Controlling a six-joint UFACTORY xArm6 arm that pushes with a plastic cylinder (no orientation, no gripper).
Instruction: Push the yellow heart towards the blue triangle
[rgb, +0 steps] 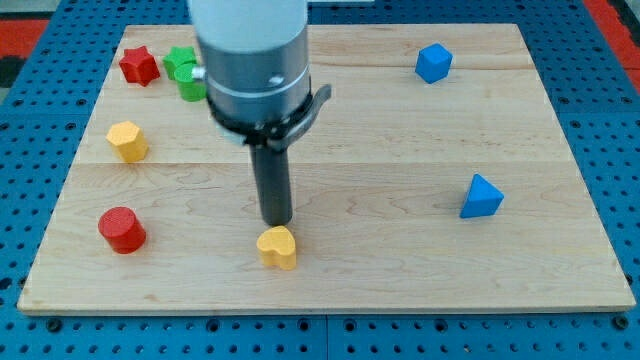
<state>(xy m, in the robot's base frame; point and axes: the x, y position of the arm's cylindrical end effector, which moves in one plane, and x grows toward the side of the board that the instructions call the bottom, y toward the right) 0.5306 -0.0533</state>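
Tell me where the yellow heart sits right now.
The yellow heart lies near the board's bottom edge, left of centre, just below my tip; the blue triangle is far to the view's right.

Tip (277, 222) just above yellow heart (277, 247)

Robotics lab bench, by look of it. Blue perforated base plate (40, 40) with regular hole grid shows on all sides of pale wooden desk (400, 260). Grey arm housing (255, 60) with dark rod; my tip (277, 224) just above yellow heart (277, 247). Small coloured test blocks scattered either side of tip. No household or shop items visible.
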